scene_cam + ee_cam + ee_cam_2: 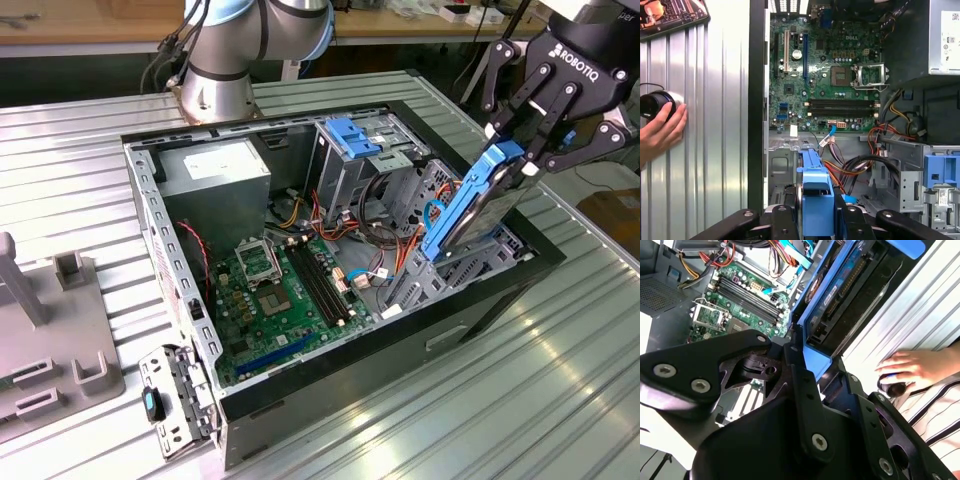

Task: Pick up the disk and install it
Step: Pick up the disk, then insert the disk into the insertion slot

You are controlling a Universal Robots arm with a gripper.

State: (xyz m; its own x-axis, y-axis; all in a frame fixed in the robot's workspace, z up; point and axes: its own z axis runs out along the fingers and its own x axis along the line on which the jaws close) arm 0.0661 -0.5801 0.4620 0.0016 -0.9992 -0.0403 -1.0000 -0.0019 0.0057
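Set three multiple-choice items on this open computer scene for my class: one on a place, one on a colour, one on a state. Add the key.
1. In the exterior view, where in the open black-and-grey metal computer case does the grey power-supply box with a white label sit?
A. its far left corner
B. its near right corner
C. outside it

2. What colour are the side rails of the flat rectangular grey-metal disk?
A. red
B. blue
C. yellow

3. How does the disk stand?
A. flat on the case floor
B. fully seated and let go
C. tilted, held by the black gripper, lower end in the case

Key:
1 A: the box fills the far left corner.
2 B: a blue rail runs along the disk's edge.
3 C: the gripper is closed on the disk's upper end while its lower end dips into the case.
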